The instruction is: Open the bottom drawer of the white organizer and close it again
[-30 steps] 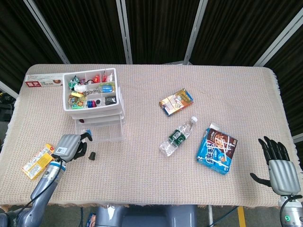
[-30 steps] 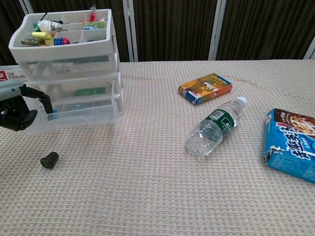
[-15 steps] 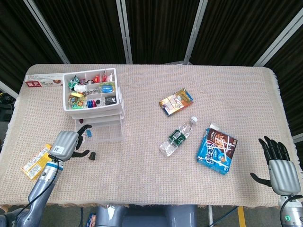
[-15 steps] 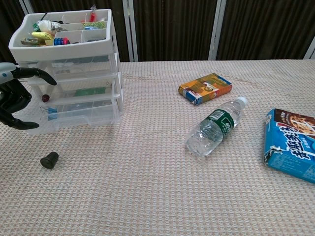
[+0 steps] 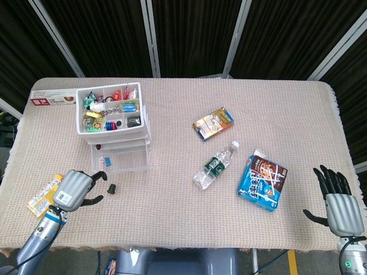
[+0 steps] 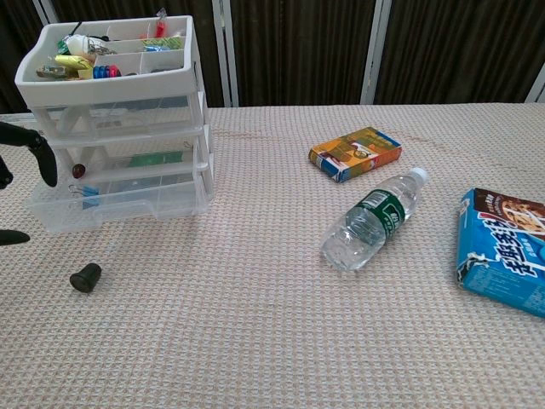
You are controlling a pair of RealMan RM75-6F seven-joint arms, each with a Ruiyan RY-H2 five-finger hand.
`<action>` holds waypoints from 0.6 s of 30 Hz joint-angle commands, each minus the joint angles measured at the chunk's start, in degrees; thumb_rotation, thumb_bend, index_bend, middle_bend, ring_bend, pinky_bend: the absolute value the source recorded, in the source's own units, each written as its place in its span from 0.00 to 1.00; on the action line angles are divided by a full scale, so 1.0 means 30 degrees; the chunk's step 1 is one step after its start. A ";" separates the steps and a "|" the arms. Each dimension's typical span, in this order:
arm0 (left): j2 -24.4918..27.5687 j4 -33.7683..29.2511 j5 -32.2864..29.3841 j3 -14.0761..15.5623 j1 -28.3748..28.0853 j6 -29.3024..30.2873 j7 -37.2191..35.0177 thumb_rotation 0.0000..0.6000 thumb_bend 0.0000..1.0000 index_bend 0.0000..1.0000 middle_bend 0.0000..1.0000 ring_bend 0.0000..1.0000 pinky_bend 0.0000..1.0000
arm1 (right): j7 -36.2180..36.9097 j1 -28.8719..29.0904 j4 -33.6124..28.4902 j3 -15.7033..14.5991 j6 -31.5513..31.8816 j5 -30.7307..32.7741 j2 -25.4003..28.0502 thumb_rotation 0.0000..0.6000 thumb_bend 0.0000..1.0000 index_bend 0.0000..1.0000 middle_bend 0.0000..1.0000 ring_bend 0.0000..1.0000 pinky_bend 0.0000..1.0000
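Observation:
The white organizer (image 5: pixel 113 127) (image 6: pixel 119 94) stands at the table's left, its top tray full of small items. Its clear bottom drawer (image 5: pixel 123 160) (image 6: pixel 119 203) is pulled well out in front of the tiers above. My left hand (image 5: pixel 74 188) hovers in front of and to the left of the drawer, apart from it, fingers spread and holding nothing. In the chest view only its dark fingers (image 6: pixel 44 158) show at the left edge. My right hand (image 5: pixel 339 201) is open off the table's near right corner.
A small black cap-like piece (image 5: pixel 113 188) (image 6: pixel 85 277) lies just right of my left hand. A yellow box (image 5: pixel 45 195) lies at its left. A water bottle (image 5: pixel 216 164), blue snack pack (image 5: pixel 263 180) and orange box (image 5: pixel 213 123) occupy the middle and right.
My left hand has left the bottom drawer's front and drawn back toward the table's near edge, its fingers spreading. The drawer and the right hand have not visibly moved.

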 commanded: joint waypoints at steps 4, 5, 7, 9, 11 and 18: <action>0.0200 0.0819 0.0596 0.0906 -0.0549 -0.2189 0.1715 1.00 0.17 0.48 1.00 0.94 0.82 | -0.0004 -0.0010 0.0000 0.0005 0.0018 0.0004 0.0005 1.00 0.01 0.05 0.00 0.00 0.00; 0.0159 0.0946 0.0603 0.0914 -0.0664 -0.2465 0.2007 1.00 0.17 0.48 1.00 0.94 0.83 | -0.0003 -0.0012 0.0007 0.0005 0.0021 0.0005 0.0006 1.00 0.01 0.05 0.00 0.00 0.00; 0.0044 0.1336 0.0744 0.0962 -0.0909 -0.2973 0.2697 1.00 0.17 0.46 1.00 0.94 0.83 | 0.0006 -0.0015 0.0011 0.0003 0.0015 0.0014 0.0008 1.00 0.01 0.05 0.00 0.00 0.00; -0.0073 0.1648 0.0803 0.0974 -0.1080 -0.3335 0.3191 1.00 0.17 0.46 1.00 0.94 0.83 | 0.0012 -0.0010 0.0015 0.0005 0.0000 0.0025 0.0011 1.00 0.01 0.05 0.00 0.00 0.00; -0.0365 0.2174 0.0693 0.0858 -0.1327 -0.3902 0.4022 1.00 0.18 0.45 1.00 0.94 0.83 | 0.0029 0.0002 0.0014 0.0006 -0.0032 0.0037 0.0018 1.00 0.01 0.05 0.00 0.00 0.00; -0.0932 0.3393 0.0788 0.0732 -0.1841 -0.4923 0.5589 1.00 0.18 0.40 1.00 0.94 0.82 | 0.0056 0.0003 0.0010 -0.0006 -0.0037 0.0011 0.0028 1.00 0.01 0.05 0.00 0.00 0.00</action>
